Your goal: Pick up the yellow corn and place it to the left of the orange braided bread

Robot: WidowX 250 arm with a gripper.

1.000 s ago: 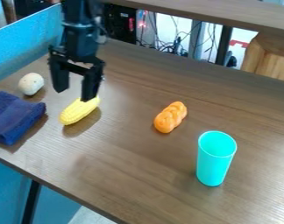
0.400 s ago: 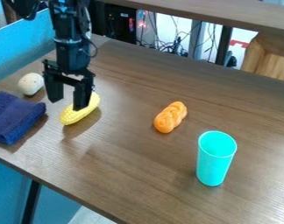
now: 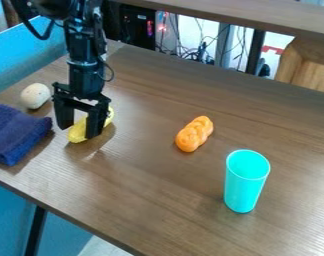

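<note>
– where's the yellow corn (image 3: 77, 135)?
– on the desk (image 3: 165, 195), right under the gripper (image 3: 78, 129), partly hidden behind one finger.
– is the gripper closed?
– no, open, its fingers spread wide. i can't tell if they touch the corn.
– and beside it?
– the folded blue towel (image 3: 16, 134), near the corn's lower end.
</note>
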